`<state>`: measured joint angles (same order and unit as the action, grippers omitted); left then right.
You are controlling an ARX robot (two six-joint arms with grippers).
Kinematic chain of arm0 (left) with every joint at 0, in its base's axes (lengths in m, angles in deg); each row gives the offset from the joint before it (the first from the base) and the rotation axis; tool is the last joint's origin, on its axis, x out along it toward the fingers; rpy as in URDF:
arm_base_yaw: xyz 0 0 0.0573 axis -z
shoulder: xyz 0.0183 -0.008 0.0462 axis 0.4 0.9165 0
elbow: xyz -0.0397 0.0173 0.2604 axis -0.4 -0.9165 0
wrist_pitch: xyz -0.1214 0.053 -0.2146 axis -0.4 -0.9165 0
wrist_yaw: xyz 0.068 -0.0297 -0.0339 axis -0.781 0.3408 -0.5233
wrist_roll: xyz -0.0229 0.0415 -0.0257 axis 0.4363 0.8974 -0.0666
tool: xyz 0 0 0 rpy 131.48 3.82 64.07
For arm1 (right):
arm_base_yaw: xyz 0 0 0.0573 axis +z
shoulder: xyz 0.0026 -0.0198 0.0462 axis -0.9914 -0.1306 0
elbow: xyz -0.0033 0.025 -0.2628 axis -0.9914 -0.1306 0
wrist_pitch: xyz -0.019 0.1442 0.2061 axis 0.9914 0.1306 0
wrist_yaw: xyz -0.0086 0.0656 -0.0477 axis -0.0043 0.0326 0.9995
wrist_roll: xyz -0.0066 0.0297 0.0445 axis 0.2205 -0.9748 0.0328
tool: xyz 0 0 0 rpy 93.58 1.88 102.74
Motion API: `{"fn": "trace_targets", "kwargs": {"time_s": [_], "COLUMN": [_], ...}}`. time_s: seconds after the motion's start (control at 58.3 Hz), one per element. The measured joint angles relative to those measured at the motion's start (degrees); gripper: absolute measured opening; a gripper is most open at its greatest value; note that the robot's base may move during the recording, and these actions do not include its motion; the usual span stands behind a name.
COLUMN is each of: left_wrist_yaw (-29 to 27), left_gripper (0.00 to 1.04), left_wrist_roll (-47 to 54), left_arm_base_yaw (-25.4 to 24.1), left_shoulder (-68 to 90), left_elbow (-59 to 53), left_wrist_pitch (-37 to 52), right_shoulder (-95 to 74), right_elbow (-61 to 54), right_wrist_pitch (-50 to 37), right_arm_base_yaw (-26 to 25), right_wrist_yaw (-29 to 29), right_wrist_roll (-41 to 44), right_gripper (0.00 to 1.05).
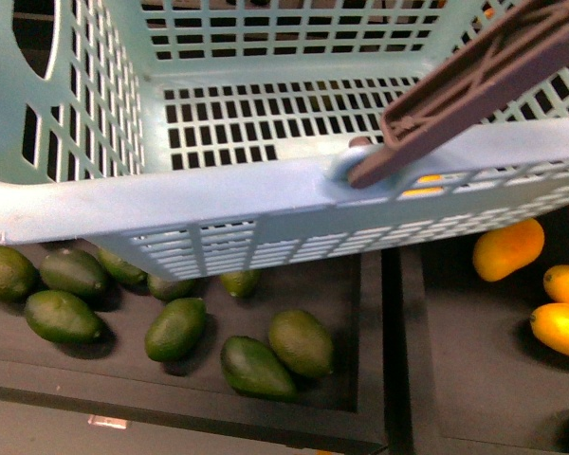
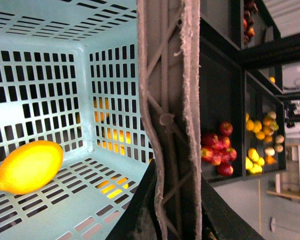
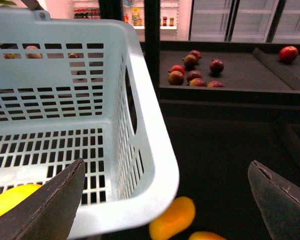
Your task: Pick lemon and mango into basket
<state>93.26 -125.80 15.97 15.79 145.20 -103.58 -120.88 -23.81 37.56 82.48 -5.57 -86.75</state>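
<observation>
Lemon [image 2: 29, 166] is already in the basket [image 1: 218, 204]. It's lying on its side on the slotted floor, close to 1 of the corners. You only really get it in the wrist views; the right wrist view just catches a yellow sliver of it at the edge of the frame.

Mango [image 1: 508, 248] isn't in yet. It's in the dark bin [image 1: 455, 379] on the robot's right, outside the basket, right up against the basket's near rim in the front view. In the right wrist view it peeks out from under the basket's corner. 2 more yellow-orange fruits [image 1: 561, 327] lie just beside it, further right.

Right gripper [image 3: 166, 162] is spread wide with nothing between its 2 fingers. It hangs over that basket corner, with the mango below it.

Left gripper [image 2: 177, 210] is clamped onto the basket's grey-brown handle [image 2: 167, 100]. A dark finger sits tight against each side of it, and the handle runs straight up through the left wrist view. In the front view the same handle slants up toward the right from its pivot on the rim.

Further out, the bin on the left holds a bunch of dark green fruits [image 1: 175, 327], with a divider between it and the mango bin. The wrist views also show red fruits [image 3: 194, 76] on another dark shelf well away from the basket.
</observation>
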Motion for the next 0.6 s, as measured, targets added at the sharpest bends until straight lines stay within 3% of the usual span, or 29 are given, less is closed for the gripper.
{"fn": "trace_targets", "kwargs": {"time_s": [0.189, 0.291, 0.36, 0.429, 0.6], "left_wrist_yaw": [0.9, 1.5, 1.8, 2.0, 1.4], "left_gripper": [0.08, 0.08, 0.08, 0.08, 0.08], "left_wrist_roll": [0.3, 0.3, 0.4, 0.3, 0.2], "left_arm_base_yaw": [0.3, 0.9, 1.2, 1.3, 1.3], "left_shoulder": [0.0, 0.0, 0.0, 0.0, 0.0], "left_elbow": [0.0, 0.0, 0.0, 0.0, 0.0], "left_wrist_pitch": [0.0, 0.0, 0.0, 0.0, 0.0], "right_shoulder": [0.0, 0.4, -0.3, -1.7, -11.3], "right_elbow": [0.0, 4.3, 6.2, 7.1, 10.3], "right_wrist_pitch": [0.0, 13.7, 16.5, 15.1, 6.3], "right_arm_base_yaw": [0.0, 1.6, -1.3, -6.1, -21.9], "right_wrist_yaw": [0.1, 16.2, 19.9, 17.7, 1.9], "right_wrist_roll": [0.0, -8.3, -13.0, -14.3, -10.5], "right_gripper": [0.96, 0.96, 0.96, 0.96, 0.96]}}
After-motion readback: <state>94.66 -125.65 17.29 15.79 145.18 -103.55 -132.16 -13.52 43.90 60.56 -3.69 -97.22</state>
